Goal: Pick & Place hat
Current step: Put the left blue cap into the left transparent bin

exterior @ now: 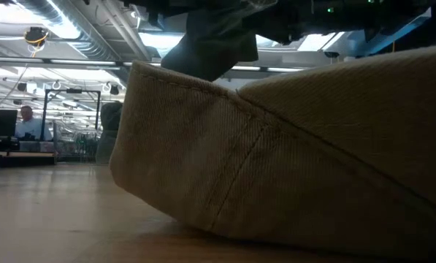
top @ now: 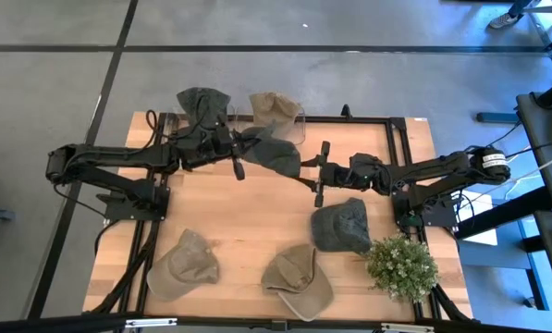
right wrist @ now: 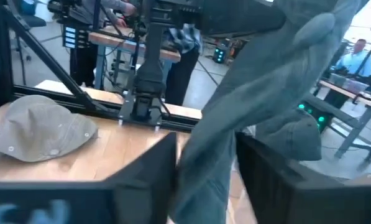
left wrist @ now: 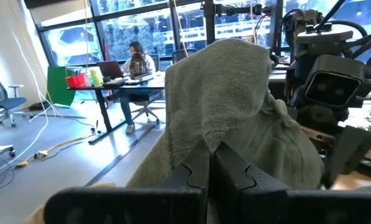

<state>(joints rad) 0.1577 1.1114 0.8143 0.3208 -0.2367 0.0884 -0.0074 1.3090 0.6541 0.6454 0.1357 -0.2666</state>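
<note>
Tan cap [exterior: 291, 153] blocks low view; overhead shows table [top: 257, 213].

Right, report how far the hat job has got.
In hand: the left gripper is shut on a green hat, held up mid-table; the right gripper has its fingers around the brim. Left: it is not yet set down. Three caps lie along the near edge.

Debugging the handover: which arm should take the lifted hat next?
Right, probably. The left gripper is shut on the hat, held above the table. The right gripper has its fingers either side of the hanging cloth, ready to close.
</note>
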